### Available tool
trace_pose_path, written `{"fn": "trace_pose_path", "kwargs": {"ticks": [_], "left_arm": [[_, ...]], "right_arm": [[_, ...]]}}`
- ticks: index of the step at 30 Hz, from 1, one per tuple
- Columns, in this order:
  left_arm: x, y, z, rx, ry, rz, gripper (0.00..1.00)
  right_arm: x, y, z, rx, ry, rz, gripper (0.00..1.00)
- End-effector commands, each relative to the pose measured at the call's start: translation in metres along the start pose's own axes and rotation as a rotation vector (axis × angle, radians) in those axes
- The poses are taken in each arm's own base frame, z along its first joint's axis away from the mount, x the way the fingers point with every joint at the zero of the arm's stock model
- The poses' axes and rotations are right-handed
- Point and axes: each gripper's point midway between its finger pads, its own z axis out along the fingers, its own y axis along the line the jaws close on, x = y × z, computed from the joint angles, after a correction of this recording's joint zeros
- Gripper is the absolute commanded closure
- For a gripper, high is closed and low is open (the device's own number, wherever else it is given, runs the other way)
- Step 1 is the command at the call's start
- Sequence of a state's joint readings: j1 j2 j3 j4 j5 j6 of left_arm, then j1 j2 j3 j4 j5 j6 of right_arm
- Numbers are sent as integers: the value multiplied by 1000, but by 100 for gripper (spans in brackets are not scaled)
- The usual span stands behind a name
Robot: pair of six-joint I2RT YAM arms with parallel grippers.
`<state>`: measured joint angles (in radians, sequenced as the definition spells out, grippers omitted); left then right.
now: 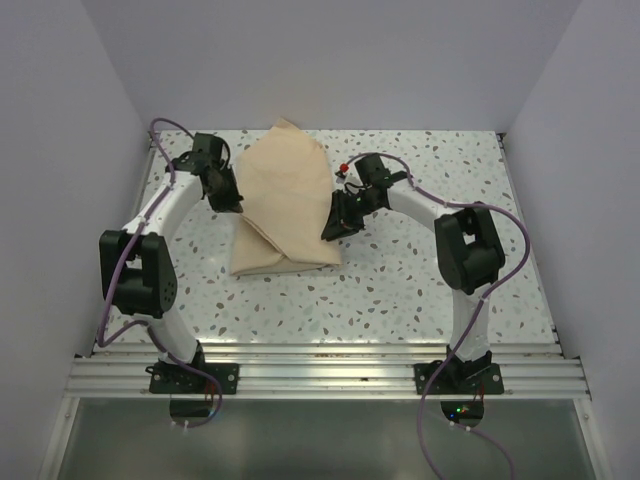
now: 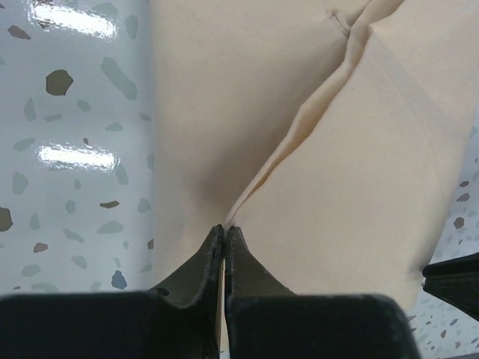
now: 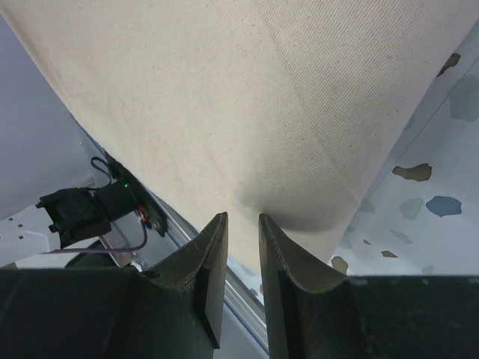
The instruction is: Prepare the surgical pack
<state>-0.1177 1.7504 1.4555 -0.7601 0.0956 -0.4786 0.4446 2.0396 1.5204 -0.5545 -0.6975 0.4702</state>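
Observation:
The surgical pack is a tan cloth bundle (image 1: 285, 200), folded over itself, lying mid-table. The steel tray, scissors, forceps, gauze and packets are hidden. My left gripper (image 1: 226, 196) is at the bundle's left edge. In the left wrist view its jaws (image 2: 225, 227) are shut on the raised edge of a cloth fold (image 2: 299, 134), with a thin strip of cloth between them. My right gripper (image 1: 335, 226) is at the bundle's right edge. In the right wrist view its jaws (image 3: 242, 217) stand slightly apart with nothing between them, and the cloth (image 3: 224, 97) lies just beyond the tips.
The speckled tabletop (image 1: 430, 160) is boxed in by white walls at the left, back and right. An aluminium rail (image 1: 320, 375) runs along the near edge and carries both arm bases. A black part (image 2: 453, 280) shows at the left wrist view's right edge.

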Motion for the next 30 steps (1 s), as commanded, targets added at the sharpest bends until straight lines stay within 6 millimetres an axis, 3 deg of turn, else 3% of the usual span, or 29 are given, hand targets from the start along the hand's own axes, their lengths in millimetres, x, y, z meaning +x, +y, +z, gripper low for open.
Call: {"fn": "trace_pose_path", "kwargs": {"ticks": [1, 9, 16, 20, 23, 27, 30], "left_arm": [[-4, 21, 11, -63, -31, -3, 100], [22, 46, 37, -114, 23, -6, 100], [32, 57, 51, -141, 49, 2, 100], [37, 60, 54, -148, 63, 6, 100], [33, 53, 47, -116, 51, 7, 100], [21, 36, 24, -55, 13, -8, 73], [9, 25, 9, -21, -24, -16, 61]], "right_arm": [[-5, 12, -3, -17, -8, -35, 73], [2, -4, 10, 3, 23, -7, 74], [10, -15, 19, 13, 41, 22, 75], [6, -12, 15, 15, 37, 18, 75], [-9, 9, 4, -27, -14, -28, 75], [-46, 39, -9, -72, -134, -91, 74], [-76, 54, -6, -108, -203, -135, 74]]}}
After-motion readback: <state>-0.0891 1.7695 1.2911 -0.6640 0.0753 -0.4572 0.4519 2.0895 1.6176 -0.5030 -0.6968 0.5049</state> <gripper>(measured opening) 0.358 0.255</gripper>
